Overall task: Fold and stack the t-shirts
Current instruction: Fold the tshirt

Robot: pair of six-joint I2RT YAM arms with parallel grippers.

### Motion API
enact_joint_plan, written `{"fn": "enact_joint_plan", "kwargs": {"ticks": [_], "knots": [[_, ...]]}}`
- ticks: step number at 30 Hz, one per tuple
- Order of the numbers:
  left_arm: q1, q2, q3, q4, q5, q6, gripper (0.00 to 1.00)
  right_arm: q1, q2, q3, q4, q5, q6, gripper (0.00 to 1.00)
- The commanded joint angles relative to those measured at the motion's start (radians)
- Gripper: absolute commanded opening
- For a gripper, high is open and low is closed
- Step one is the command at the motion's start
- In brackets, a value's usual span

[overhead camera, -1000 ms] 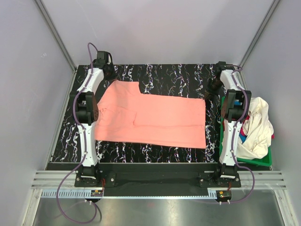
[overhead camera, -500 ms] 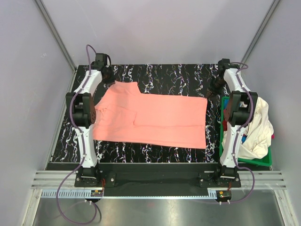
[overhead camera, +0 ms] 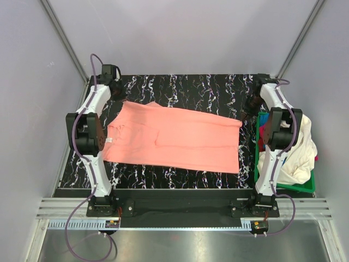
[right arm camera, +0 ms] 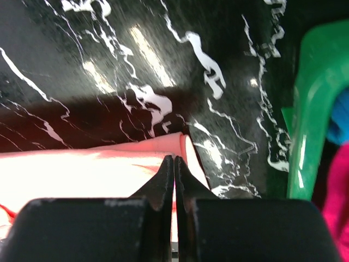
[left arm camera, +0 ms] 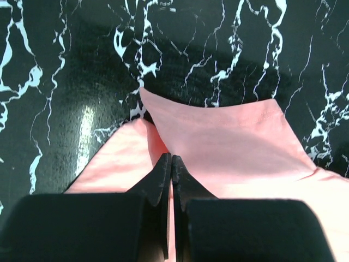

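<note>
A salmon-pink t-shirt [overhead camera: 174,136] lies spread across the black marbled table, with a small white label [overhead camera: 109,140] at its left end. My left gripper [overhead camera: 119,99] is shut on the shirt's far left corner; the left wrist view shows the jaws [left arm camera: 171,159] pinching pink cloth [left arm camera: 229,142]. My right gripper [overhead camera: 246,113] is shut on the far right corner; the right wrist view shows its tips [right arm camera: 174,159] closed on the pink edge [right arm camera: 109,166]. A cream-white t-shirt [overhead camera: 297,150] hangs over the basket, with magenta [overhead camera: 266,132] and blue [overhead camera: 281,161] cloth beneath it.
The green plastic basket [overhead camera: 257,164] stands at the table's right edge, close to my right arm, and also shows in the right wrist view [right arm camera: 313,109]. Grey walls enclose the table at the back and sides. Bare marbled tabletop [overhead camera: 191,87] lies behind the shirt.
Both grippers have moved outward, the left one leftward and the right one rightward, pulling the shirt's far edge taut. The raised flap at the far left is still held up.
</note>
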Motion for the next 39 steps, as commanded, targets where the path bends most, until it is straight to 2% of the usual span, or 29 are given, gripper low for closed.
{"fn": "enact_joint_plan", "kwargs": {"ticks": [1,17,29,39], "knots": [[0.002,-0.081,-0.034,0.028,-0.035,0.026,0.0,-0.004,-0.101,-0.036,0.011,0.056,0.018,0.0],[0.044,-0.234,-0.21,0.042,-0.036,0.024,0.0,-0.004,-0.18,-0.117,0.031,0.014,0.003,0.0],[0.047,-0.316,-0.329,0.038,-0.043,0.014,0.0,-0.004,-0.263,-0.263,0.061,-0.04,0.024,0.0],[0.065,-0.38,-0.424,0.039,-0.101,0.012,0.0,-0.003,-0.319,-0.398,0.101,-0.046,0.02,0.0]]}}
